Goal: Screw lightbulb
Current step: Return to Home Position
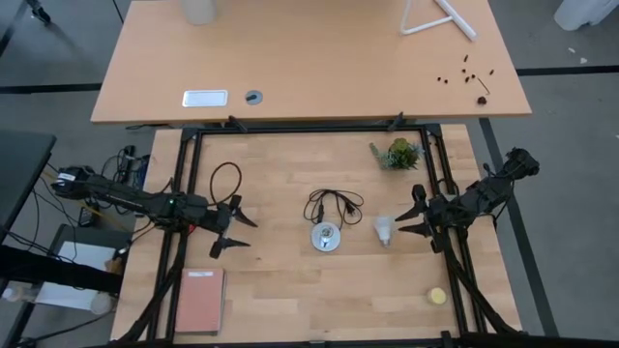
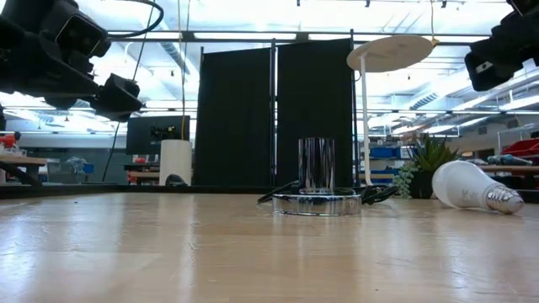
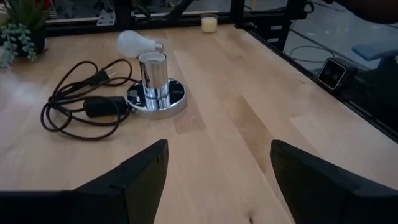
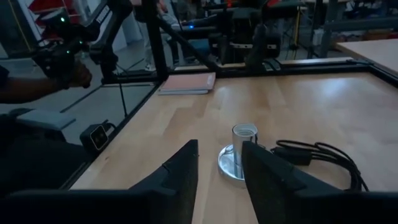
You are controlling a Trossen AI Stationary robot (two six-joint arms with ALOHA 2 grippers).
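Note:
The white lightbulb (image 1: 383,229) lies on its side on the wooden table, right of centre, its greyish screw end (image 2: 505,200) toward the near edge. It also shows in the left wrist view (image 3: 137,42). The round silver socket base (image 1: 326,236) stands upright at the table's centre, its black cord (image 1: 334,205) coiled behind it. My right gripper (image 1: 410,213) is open and empty just right of the bulb, above the table. My left gripper (image 1: 232,235) is open and empty at the left, pointing toward the socket (image 3: 155,93).
A small potted plant (image 1: 398,153) stands at the far right. A short yellow cylinder stands near the front right corner. A pink notebook (image 1: 199,300) lies at the front left. A black frame (image 1: 309,129) runs around the table.

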